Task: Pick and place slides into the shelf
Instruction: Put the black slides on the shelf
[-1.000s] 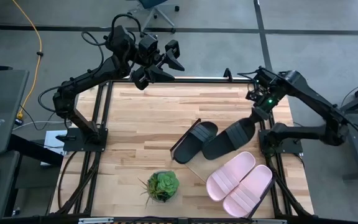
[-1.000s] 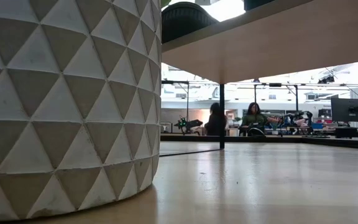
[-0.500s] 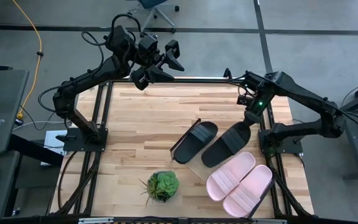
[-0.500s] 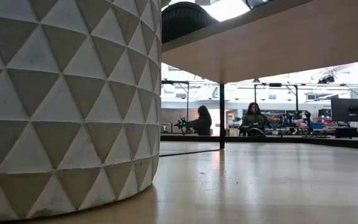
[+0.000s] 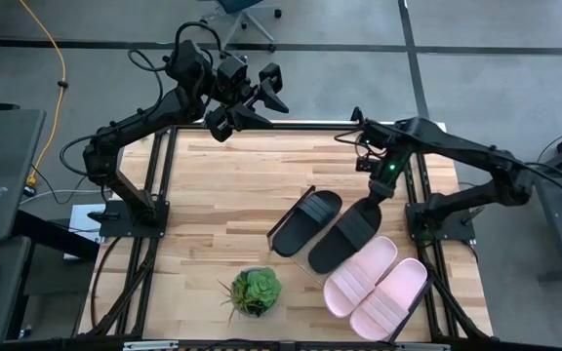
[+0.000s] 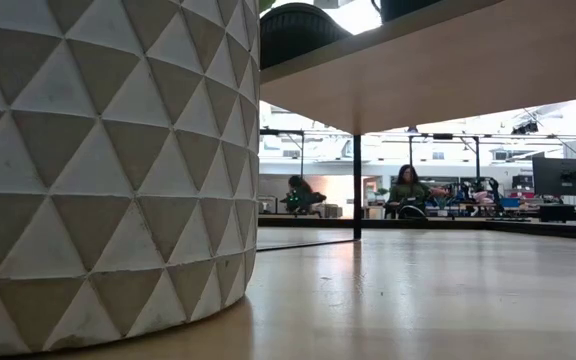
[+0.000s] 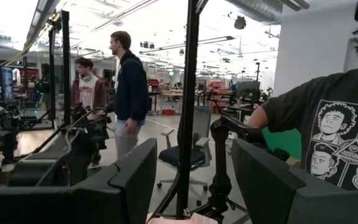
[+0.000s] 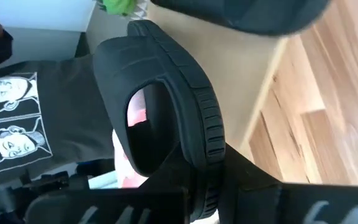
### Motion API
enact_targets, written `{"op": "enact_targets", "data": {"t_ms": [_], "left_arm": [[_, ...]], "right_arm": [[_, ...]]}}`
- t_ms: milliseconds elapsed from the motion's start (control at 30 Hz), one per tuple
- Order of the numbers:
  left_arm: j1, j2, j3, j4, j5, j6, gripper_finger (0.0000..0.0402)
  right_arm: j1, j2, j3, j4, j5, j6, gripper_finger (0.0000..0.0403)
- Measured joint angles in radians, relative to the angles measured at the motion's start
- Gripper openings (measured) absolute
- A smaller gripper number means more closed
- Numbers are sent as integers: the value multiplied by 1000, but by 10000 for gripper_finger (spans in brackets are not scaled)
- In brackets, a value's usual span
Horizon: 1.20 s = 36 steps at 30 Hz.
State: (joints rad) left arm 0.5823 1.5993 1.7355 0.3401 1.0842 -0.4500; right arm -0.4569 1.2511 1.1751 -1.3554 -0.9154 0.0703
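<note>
The right gripper (image 5: 377, 187) is gripping the toe end of a black slide (image 5: 345, 230) with its jaws closed on it, holding it tilted above the shelf (image 5: 301, 261) beside the other black slide (image 5: 304, 218), while the two pink slides (image 5: 376, 287) are lying together just beyond. The slide is looking light, bendy and a little rubbery, so an edge pinch is letting it droop; the ribbed strap would likely give a steadier hold. The left gripper (image 5: 254, 100) is hovering with jaws open beyond the counter (image 5: 222, 185)'s far edge, leaving plenty of room.
</note>
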Motion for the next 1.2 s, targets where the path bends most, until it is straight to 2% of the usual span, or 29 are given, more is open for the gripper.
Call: {"op": "enact_targets", "data": {"t_ms": [500, 633, 1200], "left_arm": [[0, 0, 0, 0, 20, 0, 198], [0, 0, 0, 0, 32, 0, 198], [0, 1, 0, 0, 48, 0, 198]], "right_arm": [[112, 55, 0, 115, 16, 98, 11], [115, 54, 0, 121, 75, 108, 11], [118, 53, 0, 141, 101, 180, 12]]}}
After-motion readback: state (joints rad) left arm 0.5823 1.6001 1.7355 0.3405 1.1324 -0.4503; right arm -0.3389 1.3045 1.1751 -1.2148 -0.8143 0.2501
